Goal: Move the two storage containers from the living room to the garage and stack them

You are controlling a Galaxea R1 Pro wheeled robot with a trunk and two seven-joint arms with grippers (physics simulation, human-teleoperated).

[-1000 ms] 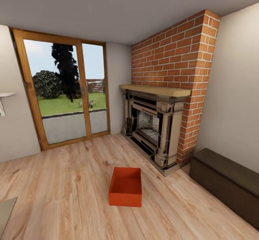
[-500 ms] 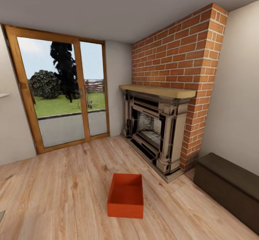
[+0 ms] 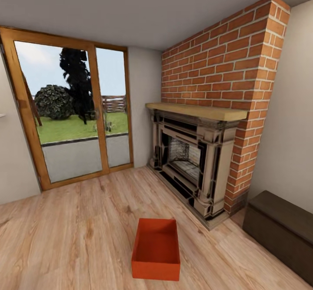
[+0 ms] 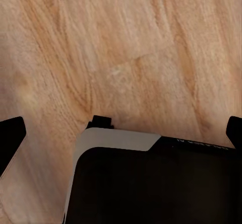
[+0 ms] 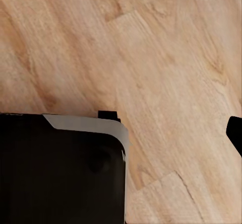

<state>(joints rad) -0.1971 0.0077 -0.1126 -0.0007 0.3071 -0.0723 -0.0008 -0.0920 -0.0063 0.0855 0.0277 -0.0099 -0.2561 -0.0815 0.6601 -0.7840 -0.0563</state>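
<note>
Item, storage container (image 3: 156, 249): one red-orange open bin you have on the wood-plank floor (image 3: 78, 233) of the living room, in front of the brick fireplace (image 3: 195, 159), well apart from both claws. Left claw (image 4: 121, 133): fingers spread wide, nothing between them, hanging over bare planks. Right claw (image 5: 166, 128): you cannot tell its spread; it also hangs over planks. Dark bench (image 3: 282, 229): beside the fireplace.

I can read no text, label, brand or number anywhere around me. In my left wrist view a faint line of small marks runs along the edge of the dark body (image 4: 151, 183) below the camera, but it is too blurred to make out.
</note>
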